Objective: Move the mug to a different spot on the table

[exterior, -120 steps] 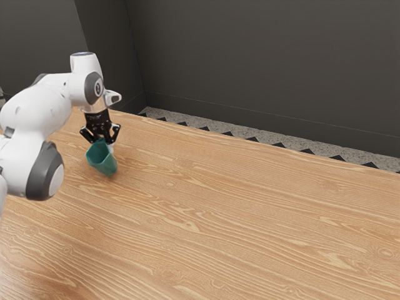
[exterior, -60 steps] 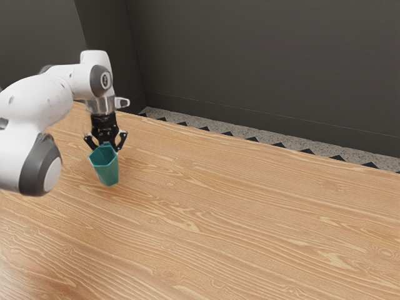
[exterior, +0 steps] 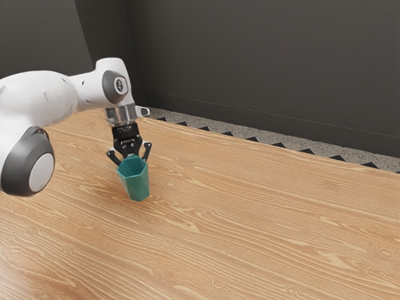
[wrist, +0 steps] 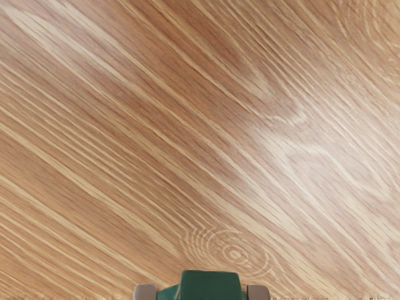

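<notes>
Gripper [exterior: 130,156] is clamped on the teal mug [exterior: 136,180] at the rim, one finger on each side of the wall. In the wrist view, grey fingertips [wrist: 145,292] flank the green mug [wrist: 210,285]. The mug is directly below the gripper, long axis near upright, base tipped slightly toward the exterior view's right. Base is at or just above the wooden table [exterior: 262,212]; can't tell if it touches. Bare wood lies ahead of the gripper. Likely next: carry sideways, then lower straight along the mug's axis to set it down.
</notes>
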You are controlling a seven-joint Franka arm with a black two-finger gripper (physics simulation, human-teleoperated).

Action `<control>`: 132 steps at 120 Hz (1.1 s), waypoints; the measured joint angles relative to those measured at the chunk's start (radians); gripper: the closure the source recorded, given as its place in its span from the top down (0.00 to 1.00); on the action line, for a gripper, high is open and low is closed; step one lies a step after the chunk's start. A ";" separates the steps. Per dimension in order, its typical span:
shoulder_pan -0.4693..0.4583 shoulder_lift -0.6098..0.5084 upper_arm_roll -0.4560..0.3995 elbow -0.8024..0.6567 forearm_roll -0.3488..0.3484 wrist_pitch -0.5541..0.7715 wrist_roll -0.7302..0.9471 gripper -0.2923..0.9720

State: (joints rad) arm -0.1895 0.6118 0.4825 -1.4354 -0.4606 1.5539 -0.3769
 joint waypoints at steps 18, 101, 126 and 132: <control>0.005 0.012 -0.024 -0.006 -0.081 0.005 -0.038 0.25; 0.032 0.068 -0.041 -0.034 -0.131 0.030 -0.129 0.24; 0.045 0.069 -0.041 -0.037 -0.102 0.046 -0.139 0.25; 0.048 0.072 -0.041 -0.038 -0.097 0.048 -0.141 0.24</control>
State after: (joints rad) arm -0.1415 0.6842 0.4415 -1.4736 -0.5575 1.6021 -0.5175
